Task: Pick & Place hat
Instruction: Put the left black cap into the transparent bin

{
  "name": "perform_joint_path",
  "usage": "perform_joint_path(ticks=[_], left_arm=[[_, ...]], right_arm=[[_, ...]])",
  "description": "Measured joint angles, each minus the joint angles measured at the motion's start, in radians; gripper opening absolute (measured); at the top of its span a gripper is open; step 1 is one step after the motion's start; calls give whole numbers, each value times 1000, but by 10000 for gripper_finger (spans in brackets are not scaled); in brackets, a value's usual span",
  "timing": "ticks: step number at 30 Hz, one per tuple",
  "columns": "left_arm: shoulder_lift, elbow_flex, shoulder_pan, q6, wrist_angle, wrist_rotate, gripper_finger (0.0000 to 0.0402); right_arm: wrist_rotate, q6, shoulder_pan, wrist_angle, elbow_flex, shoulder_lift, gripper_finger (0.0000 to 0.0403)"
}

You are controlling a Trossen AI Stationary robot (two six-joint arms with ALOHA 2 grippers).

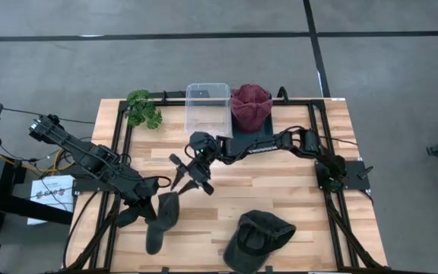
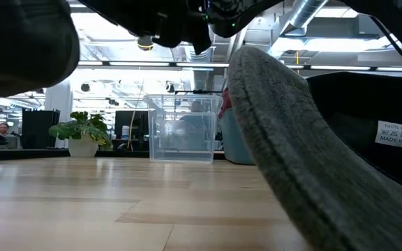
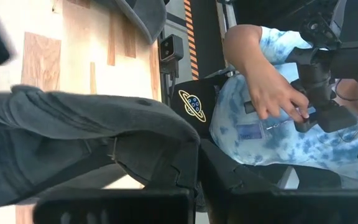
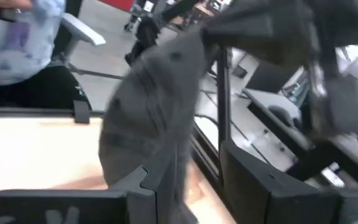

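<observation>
the left gripper (image 1: 152,204) was clamped on a grey hat (image 1: 162,221) held above the table (image 1: 295,183); the right gripper (image 1: 192,181) hovered beside it, jaws partly apart. the bin (image 1: 207,106) was empty, so placing remained.

Overhead view straight down, low view level across the table (image 1: 295,183), wrist views close, all sharing the tabletop.

Wooden tabletop (image 1: 280,179) carries: clear bin (image 1: 207,106), maroon hat (image 1: 250,106), potted plant (image 1: 143,108) (far edge); dark cap (image 1: 258,236) near front edge.
</observation>
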Motion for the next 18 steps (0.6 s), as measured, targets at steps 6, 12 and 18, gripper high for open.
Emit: perform_joint_path(ticks=[6,12,18], left_arm=[[0,0,0,0,0,0,8],[0,0,0,0,0,0,8],[0,0,0,0,0,0,8]], right_arm=[[-2,15,2,-10,0,1,118],[-35,65,-21,8,0,1,118],[-111,140,-71,13,-11,1,118]])
